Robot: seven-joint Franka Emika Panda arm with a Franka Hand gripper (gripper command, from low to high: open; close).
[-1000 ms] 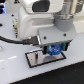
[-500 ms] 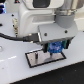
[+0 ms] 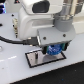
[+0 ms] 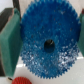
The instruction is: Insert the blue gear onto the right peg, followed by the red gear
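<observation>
While the arm reaches down over a white table (image 3: 12,70), its gripper (image 3: 53,50) is clamped on the blue gear (image 3: 53,50), which shows as a small patch of bright blue between the dark fingers. Directly beneath the gripper lies a pale rectangular plate (image 3: 36,60) with a dark rim, and the gear sits low over the part of the plate toward the exterior view's right. Whether the gear touches the plate cannot be told, and a dark peg is visible to the left of the gear from this angle.

Seen from the wrist camera, the blue gear (image 4: 49,44) fills nearly the whole picture, a wide toothed disc with a dark hole at its center. A teal finger pad (image 4: 10,42) presses against the gear's toothed edge on one side, and the other pad meets the opposite edge. Beyond the blue gear's rim, a sliver of the red gear (image 4: 21,80) peeks out, resting on the white surface.
</observation>
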